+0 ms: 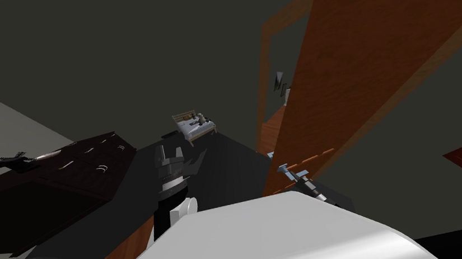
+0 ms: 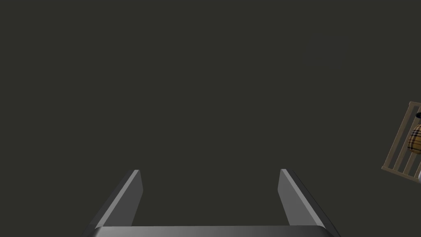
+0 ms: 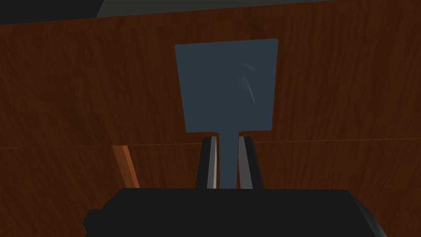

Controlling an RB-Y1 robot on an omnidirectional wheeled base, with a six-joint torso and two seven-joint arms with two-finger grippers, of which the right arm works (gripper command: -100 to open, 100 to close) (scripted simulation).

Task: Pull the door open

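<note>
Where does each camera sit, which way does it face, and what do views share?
Head view: on the head, looking forward and a little down at the brown door, a dark dresser and a distant bed; shows the left pincer.
Left wrist view: on the left hand, facing a dark grey wall; its open fingers show.
Right wrist view: on the right hand, facing the door; the right pincer is shut on the blue-grey handle.
Shared: head and right wrist, the door; head and left wrist, the bed.
</note>
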